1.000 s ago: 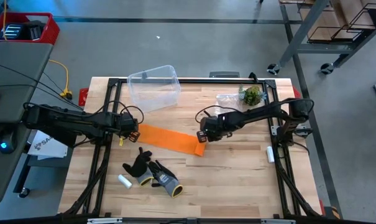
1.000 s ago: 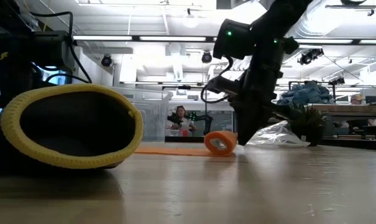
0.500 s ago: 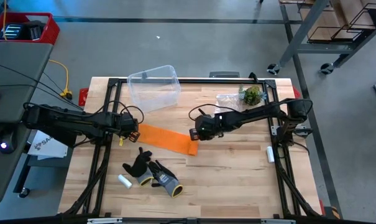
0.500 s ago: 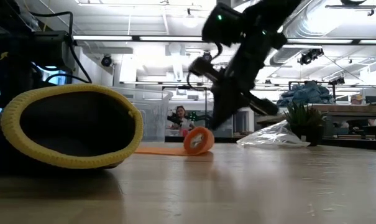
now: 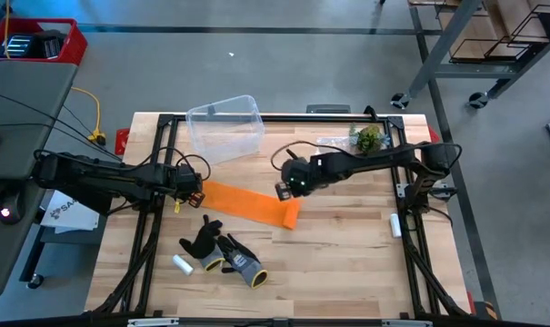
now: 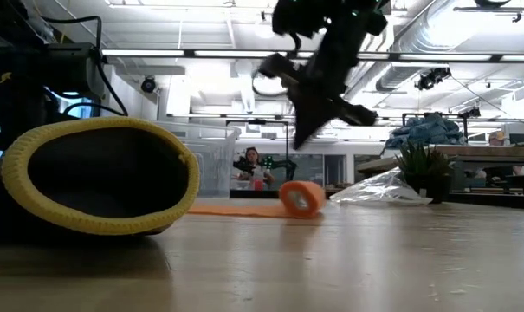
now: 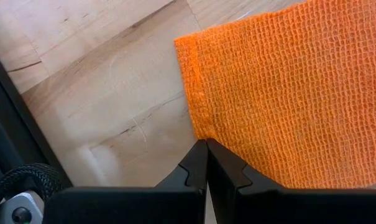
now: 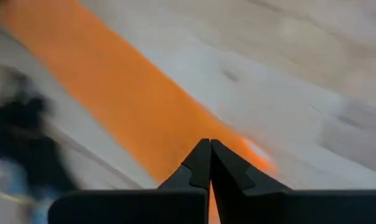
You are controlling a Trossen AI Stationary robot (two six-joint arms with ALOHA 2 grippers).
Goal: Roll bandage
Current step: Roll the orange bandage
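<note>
The orange bandage (image 5: 247, 202) lies as a flat band on the table, its right end wound into a small roll (image 5: 291, 214) that rests on the wood (image 6: 302, 198). My left gripper (image 5: 198, 196) is shut at the band's left end (image 7: 206, 144). My right gripper (image 5: 284, 192) is shut and empty. It hangs in the air above and just left of the roll (image 6: 298, 143), and its wrist view (image 8: 209, 144) looks down on the band. My left gripper's shut fingertips (image 7: 199, 158) sit on the bandage's left end, at its edge near a corner (image 7: 203, 127). They come slanting down from the table's left. The band lies flat on the table there.
A clear plastic box (image 5: 225, 127) stands at the far left. Black-grey-yellow gloves (image 5: 222, 252) and a small white cylinder (image 5: 182, 264) lie near the front; one glove fills the low view's left (image 6: 97, 178). A plant and a plastic bag (image 5: 356, 141) are at the far right.
My right gripper has first gone toward the table's left with the roll, which rolled that way along the band. It has then risen clear and drawn toward the far edge. The roll has come back to the right, near where it was.
</note>
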